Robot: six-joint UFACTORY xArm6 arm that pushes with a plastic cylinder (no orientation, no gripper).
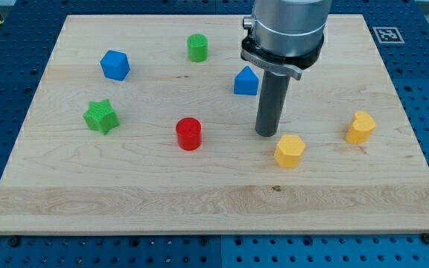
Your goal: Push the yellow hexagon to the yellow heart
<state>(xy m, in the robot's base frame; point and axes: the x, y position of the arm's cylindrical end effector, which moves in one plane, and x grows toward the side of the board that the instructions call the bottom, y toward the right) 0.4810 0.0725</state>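
Single overhead-angled view of a wooden surface (199, 201) on a blue perforated bench. No claw on this arm, so spread or pressed together does not apply; only a straight dark rod hangs under the grey wrist

My tip (267, 134) rests on the wood just to the upper left of the yellow hexagon (290, 150), very near it; cannot tell whether they touch. The yellow heart (360, 127) sits toward the view's right, slightly higher than the hexagon, apart from it with bare wood between

Reading of the placement: tip stands on the far side of the hexagon from the heart, which suits a push toward the view's right. The tip is a little high of the straight line through the two, so a plain rightward stroke may send the hexagon down and right, past the heart. Judgement only: a start from lower on the hexagon's left face would steer better

Other blocks, none in the push path:
- blue house-shaped block (246, 81) just left of the rod, higher up
- red cylinder (188, 134) well left of the tip
- green star (100, 117) at the view's left
- blue hexagon-like block (115, 65) upper left
- green cylinder (197, 48) near the top

Task looks barely begun: hexagon and heart not together yet
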